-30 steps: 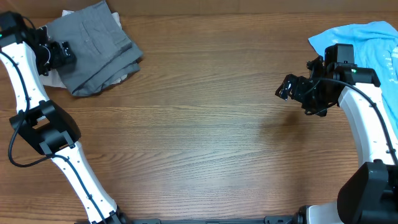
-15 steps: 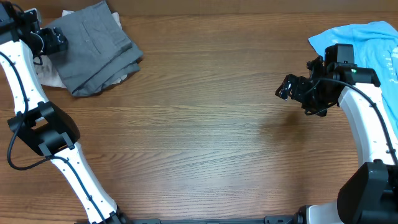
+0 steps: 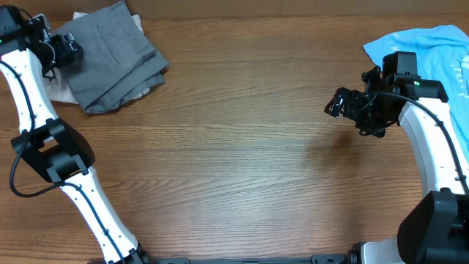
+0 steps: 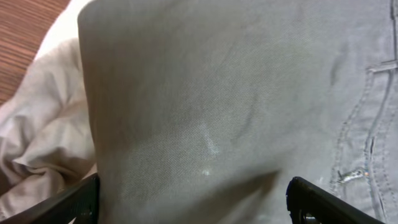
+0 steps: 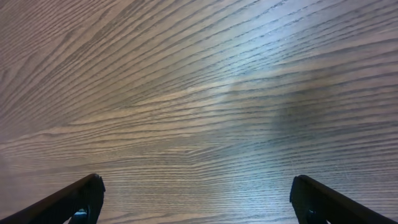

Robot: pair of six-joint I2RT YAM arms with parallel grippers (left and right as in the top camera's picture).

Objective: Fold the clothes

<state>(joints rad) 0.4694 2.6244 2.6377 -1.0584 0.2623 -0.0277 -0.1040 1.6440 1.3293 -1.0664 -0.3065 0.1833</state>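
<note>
left tool (image 3: 67, 50) stretched far forward, right tool (image 3: 339, 103) hovering mid-right, both with fingers spread wide

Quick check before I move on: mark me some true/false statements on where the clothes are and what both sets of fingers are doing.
1. The grey shorts lie at the far left of the table. True.
2. The right fingers are shut on the light-blue T-shirt. False: they are open over bare wood, and the shirt lies apart at the far right.
3. The left fingers are open, with the grey shorts filling the view between them. True.
4. A pale garment lies on top of the grey shorts. False: it lies under them and shows at their edge.
</note>
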